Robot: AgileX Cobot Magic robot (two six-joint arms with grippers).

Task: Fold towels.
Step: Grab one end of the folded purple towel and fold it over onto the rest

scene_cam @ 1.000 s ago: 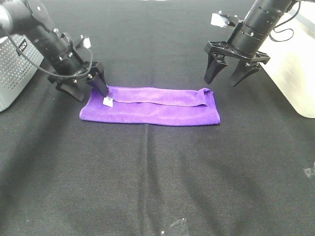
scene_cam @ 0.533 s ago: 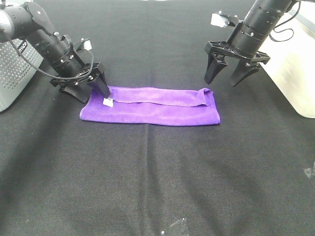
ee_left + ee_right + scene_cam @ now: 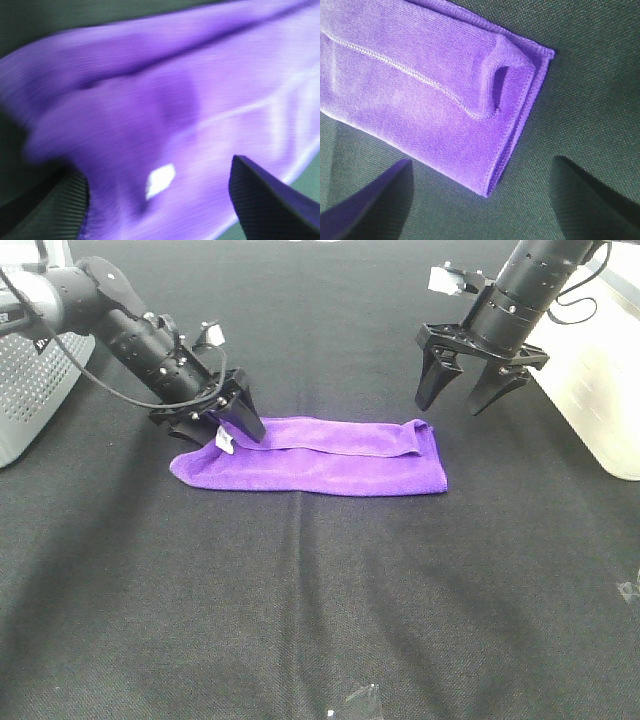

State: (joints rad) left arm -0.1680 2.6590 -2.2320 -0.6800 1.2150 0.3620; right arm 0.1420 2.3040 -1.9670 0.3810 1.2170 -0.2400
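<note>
The purple towel [image 3: 340, 465] lies folded into a long strip on the black table; its top layer ends short of the front edge. My left gripper [image 3: 218, 432] is open and straddles the towel's left end, where the small white tag [image 3: 224, 440] sits. In the left wrist view the towel [image 3: 200, 75] is bunched up, blurred, between the fingers, with the tag [image 3: 161, 180] in the middle. My right gripper [image 3: 450, 408] is open and hangs just above and behind the towel's right end. The right wrist view shows that end [image 3: 410, 90] with a curled hem corner.
A grey perforated box [image 3: 25, 380] stands at the left edge. A translucent white bin [image 3: 600, 380] stands at the right edge. Small clear scraps lie at the front [image 3: 355, 700] and at the right [image 3: 628, 590].
My left gripper has moved right onto the towel's left end. That end has shifted right and bunched up. The right arm has not moved.
</note>
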